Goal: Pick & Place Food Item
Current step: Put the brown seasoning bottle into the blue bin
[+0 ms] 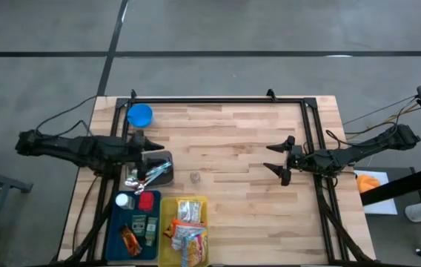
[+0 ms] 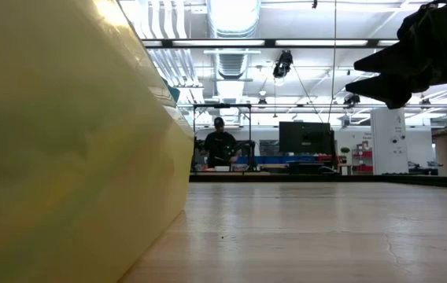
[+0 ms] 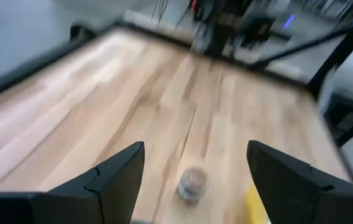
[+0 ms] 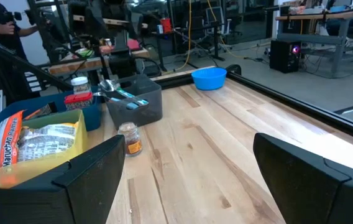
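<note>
Several food packets (image 1: 188, 231) lie in a yellow bin (image 1: 167, 252) at the table's near edge, also in the right wrist view (image 4: 36, 140). A small jar (image 1: 194, 177) stands upright on the bare wood, and shows in both wrist views (image 3: 193, 182) (image 4: 130, 137). My left gripper (image 1: 151, 147) hangs open above the far end of a grey bin (image 1: 167, 159), fingers apart around nothing (image 3: 195, 149). My right gripper (image 1: 268, 156) waits open at the table's right side, pointing left toward the jar (image 4: 189, 140).
A blue bowl (image 1: 139, 114) sits at the far left. The grey bin holds utensils (image 4: 123, 93). A blue tray (image 1: 118, 236) with small containers lies left of the yellow bin, whose wall (image 2: 66, 157) fills the low view's left. A black frame (image 1: 218, 101) runs along the far edge.
</note>
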You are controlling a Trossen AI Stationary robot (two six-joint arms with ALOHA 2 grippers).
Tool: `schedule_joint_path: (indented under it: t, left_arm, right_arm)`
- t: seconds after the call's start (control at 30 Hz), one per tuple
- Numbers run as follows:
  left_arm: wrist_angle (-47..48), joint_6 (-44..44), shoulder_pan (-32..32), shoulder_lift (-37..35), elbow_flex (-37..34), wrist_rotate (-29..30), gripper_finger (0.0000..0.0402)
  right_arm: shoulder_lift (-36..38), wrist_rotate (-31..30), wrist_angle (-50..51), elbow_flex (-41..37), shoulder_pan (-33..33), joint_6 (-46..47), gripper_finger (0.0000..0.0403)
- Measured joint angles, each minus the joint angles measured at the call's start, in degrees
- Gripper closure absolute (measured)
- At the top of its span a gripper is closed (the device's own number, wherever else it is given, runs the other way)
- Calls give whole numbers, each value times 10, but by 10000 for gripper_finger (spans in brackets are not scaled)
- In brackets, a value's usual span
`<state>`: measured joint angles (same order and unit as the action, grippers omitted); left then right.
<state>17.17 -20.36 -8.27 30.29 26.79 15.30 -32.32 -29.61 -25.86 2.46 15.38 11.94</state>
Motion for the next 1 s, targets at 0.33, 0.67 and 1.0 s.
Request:
schedule_joint_path:
  t: [0.33, 0.67, 1.0]
  left_arm:
    - [139, -26, 0, 304, 219, 7, 115]
    - [187, -36, 1, 490, 365, 6, 115]
    - [244, -57, 1, 603, 411, -11, 115]
  right_arm:
    - [0, 0, 1, 0, 0, 0, 52]
    - [0, 0, 2, 0, 0, 0, 52]
    - [0, 0, 3, 0, 0, 0, 52]
